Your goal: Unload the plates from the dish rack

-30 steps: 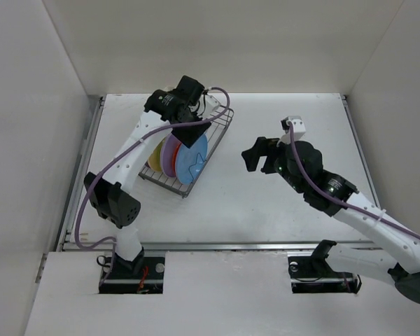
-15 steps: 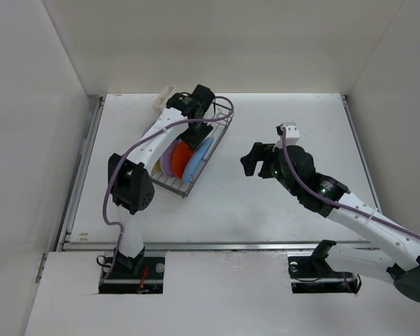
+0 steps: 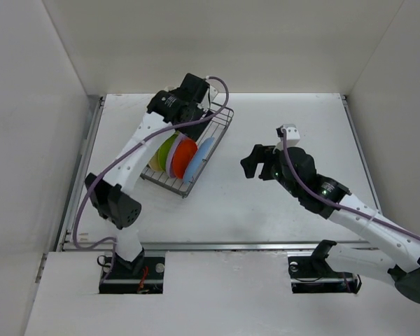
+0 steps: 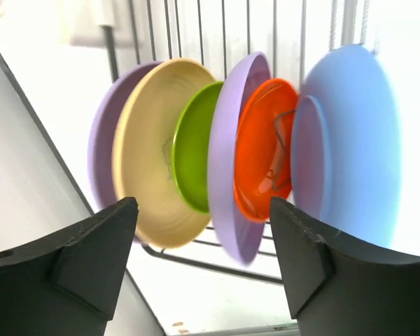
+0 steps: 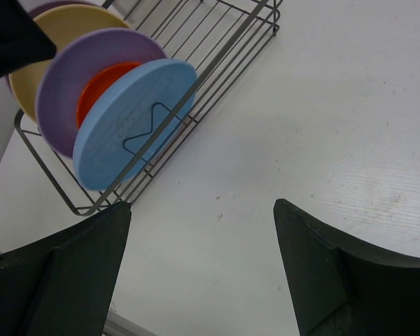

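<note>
The plates [image 4: 217, 154] stand on edge, packed close in the near end of the rack [image 3: 215, 124], which sits askew on the left half of the table [image 3: 266, 210], near its left edge. The left gripper [image 4: 203, 203] points down at their rims, jaws spread wide and gripping nothing. The right gripper [image 5: 201, 208], likewise spread and empty, hovers over the table to the rack's right, a strip of tabletop between it and the blue plate [image 5: 133, 119] ending the row.
</note>
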Available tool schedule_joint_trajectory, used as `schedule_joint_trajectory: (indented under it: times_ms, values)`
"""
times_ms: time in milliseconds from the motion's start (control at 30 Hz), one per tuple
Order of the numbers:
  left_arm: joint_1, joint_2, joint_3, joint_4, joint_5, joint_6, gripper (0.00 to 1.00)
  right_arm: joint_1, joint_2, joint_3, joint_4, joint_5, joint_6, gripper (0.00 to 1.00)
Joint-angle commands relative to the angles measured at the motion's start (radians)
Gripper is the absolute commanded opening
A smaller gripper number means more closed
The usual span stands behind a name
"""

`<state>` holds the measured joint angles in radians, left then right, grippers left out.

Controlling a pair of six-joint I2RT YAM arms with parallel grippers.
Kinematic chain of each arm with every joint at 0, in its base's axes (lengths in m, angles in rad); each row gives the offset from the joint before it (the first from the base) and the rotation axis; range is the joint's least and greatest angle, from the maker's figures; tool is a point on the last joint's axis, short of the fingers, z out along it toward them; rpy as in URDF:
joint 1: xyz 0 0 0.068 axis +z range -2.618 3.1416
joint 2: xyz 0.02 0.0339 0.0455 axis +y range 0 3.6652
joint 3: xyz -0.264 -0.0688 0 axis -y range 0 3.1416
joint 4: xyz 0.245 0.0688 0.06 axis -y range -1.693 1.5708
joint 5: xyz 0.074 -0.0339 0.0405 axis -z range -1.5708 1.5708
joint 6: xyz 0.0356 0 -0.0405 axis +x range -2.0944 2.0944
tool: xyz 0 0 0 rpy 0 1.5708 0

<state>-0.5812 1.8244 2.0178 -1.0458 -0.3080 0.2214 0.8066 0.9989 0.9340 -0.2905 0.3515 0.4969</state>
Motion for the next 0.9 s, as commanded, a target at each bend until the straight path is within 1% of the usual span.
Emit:
schedule_joint_trajectory:
  times_ms: [0, 33, 100, 200, 300, 400, 500, 567, 633, 733, 800, 867]
  values:
    - [-0.063, -0.128, 0.012, -0.006, 0.021, 0.009, 0.75, 0.005, -0.014, -0.004, 0.027, -0.025, 0.017, 0.89]
    - [-0.11, -0.137, -0.007, -0.019, 0.021, 0.018, 0.78, 0.005, -0.014, -0.004, 0.027, -0.025, 0.017, 0.89]
    - [-0.149, -0.137, -0.053, -0.049, 0.012, 0.044, 0.83, 0.005, -0.023, -0.014, 0.027, -0.025, 0.026, 0.89]
    - [-0.175, -0.074, -0.082, -0.068, -0.031, 0.044, 0.84, 0.005, -0.032, -0.014, 0.017, -0.014, 0.026, 0.89]
    - [-0.175, -0.022, -0.091, -0.056, -0.1, 0.026, 0.84, 0.005, -0.042, -0.023, 0.017, -0.005, 0.035, 0.89]
    - [-0.175, 0.002, -0.091, -0.033, -0.109, 0.016, 0.8, 0.005, -0.074, -0.044, 0.017, -0.005, 0.045, 0.89]
    - [-0.175, 0.044, -0.091, -0.022, -0.144, 0.007, 0.8, 0.005, -0.112, -0.066, 0.007, 0.006, 0.045, 0.89]
    - [-0.175, 0.065, -0.081, -0.032, -0.144, -0.004, 0.79, 0.005, -0.127, -0.075, -0.002, 0.018, 0.054, 0.89]
    - [-0.175, 0.085, -0.08, -0.043, -0.094, -0.014, 0.77, 0.005, -0.14, -0.086, -0.013, 0.018, 0.054, 0.89]
    - [-0.175, 0.095, -0.08, -0.053, -0.074, -0.039, 0.75, 0.005, -0.166, -0.095, -0.026, 0.029, 0.066, 0.89]
    - [-0.175, 0.095, -0.057, -0.062, -0.094, -0.051, 0.75, 0.005, -0.193, -0.106, -0.035, 0.029, 0.075, 0.89]
    - [-0.175, 0.056, -0.038, -0.062, -0.134, -0.051, 0.78, 0.005, -0.204, -0.115, -0.035, 0.029, 0.075, 0.89]
